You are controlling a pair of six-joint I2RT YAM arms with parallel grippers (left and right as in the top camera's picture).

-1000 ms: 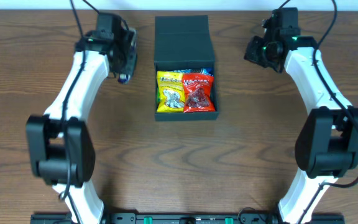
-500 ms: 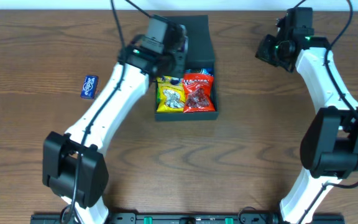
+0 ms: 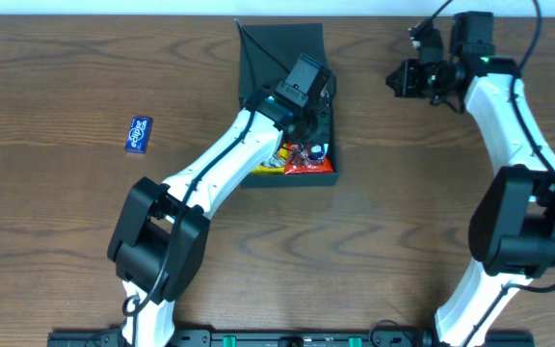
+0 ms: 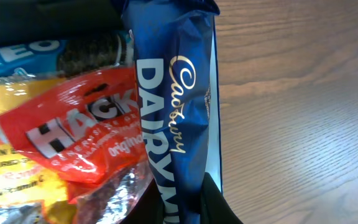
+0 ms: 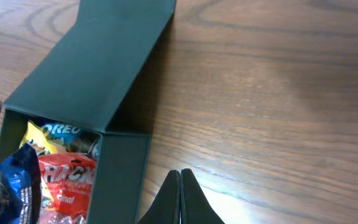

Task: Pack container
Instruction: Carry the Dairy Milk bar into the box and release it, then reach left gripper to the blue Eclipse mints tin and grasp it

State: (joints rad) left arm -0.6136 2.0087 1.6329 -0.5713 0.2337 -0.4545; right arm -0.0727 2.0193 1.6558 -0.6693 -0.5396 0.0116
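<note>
Left wrist shows the left jaws clamping a blue chocolate bar [image 4: 173, 124], hidden overhead; right jaws meet, empty.

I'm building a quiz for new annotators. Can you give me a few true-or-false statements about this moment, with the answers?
1. The container has its lid open. True.
2. The left gripper holds a blue Cadbury Dairy Milk bar. True.
3. The right gripper is inside the container. False: it is over the bare table beside the container, with its fingers together and nothing between them.
4. The small blue packet lies in the container. False: it lies on the table on the left arm's side, apart from the container.
5. A red packet lies in the container. True.
</note>
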